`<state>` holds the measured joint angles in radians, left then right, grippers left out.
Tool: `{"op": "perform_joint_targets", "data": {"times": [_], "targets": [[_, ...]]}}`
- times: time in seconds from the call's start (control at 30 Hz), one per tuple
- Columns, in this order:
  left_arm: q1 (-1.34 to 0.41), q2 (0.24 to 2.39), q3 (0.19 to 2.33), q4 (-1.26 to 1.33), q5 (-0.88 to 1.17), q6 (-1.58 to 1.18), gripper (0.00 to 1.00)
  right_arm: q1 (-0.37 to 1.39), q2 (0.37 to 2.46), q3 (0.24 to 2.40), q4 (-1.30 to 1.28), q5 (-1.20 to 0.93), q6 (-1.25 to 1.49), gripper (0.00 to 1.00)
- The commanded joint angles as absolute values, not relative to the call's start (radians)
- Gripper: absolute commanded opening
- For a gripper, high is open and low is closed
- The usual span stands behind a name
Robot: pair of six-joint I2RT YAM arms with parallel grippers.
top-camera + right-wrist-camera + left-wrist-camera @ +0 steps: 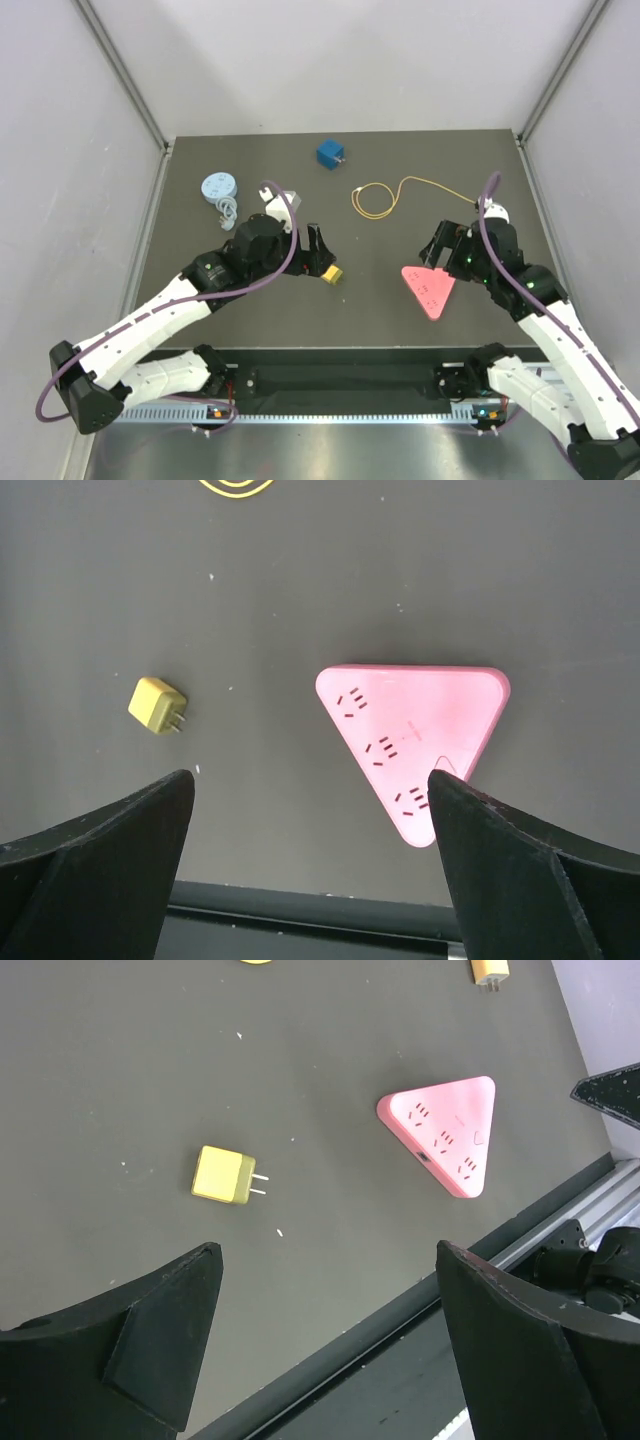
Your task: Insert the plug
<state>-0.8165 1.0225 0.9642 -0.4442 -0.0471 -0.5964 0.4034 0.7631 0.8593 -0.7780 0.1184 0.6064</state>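
Your left gripper stands wide with nothing between its fingers. The yellow plug lies on the table just ahead of its left finger, prongs turned toward the pink triangular socket block ahead of its right finger. Your right gripper is also spread wide and empty, the block ahead near its right finger, the plug off to its left

plug on table, left of power strip, well apart, cable loop behind the 2, cube adapter farther back
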Motion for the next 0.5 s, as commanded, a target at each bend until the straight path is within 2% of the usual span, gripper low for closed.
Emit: {"op": "perform_joint_targets", "data": {"times": [0.0, 0.17, 0.33, 0.47], "targets": [[-0.819, 1.002, 0.971, -0.410, -0.080, -0.563, 0.92, 0.399, 0.779, 0.916, -0.769, 0.170, 0.626, 1.00], [-0.819, 0.997, 0.968, -0.414, -0.106, -0.532, 0.92, 0.397, 0.840, 0.934, -0.761, 0.259, 0.617, 1.00], [-0.819, 0.996, 0.950, -0.420, -0.133, -0.509, 0.92, 0.384, 0.995, 0.991, -0.762, 0.440, 0.491, 1.00], [-0.818, 0.988, 0.954, -0.446, -0.170, -0.485, 0.92, 0.283, 1.152, 1.069, -0.773, 0.512, 0.388, 1.00]]}}
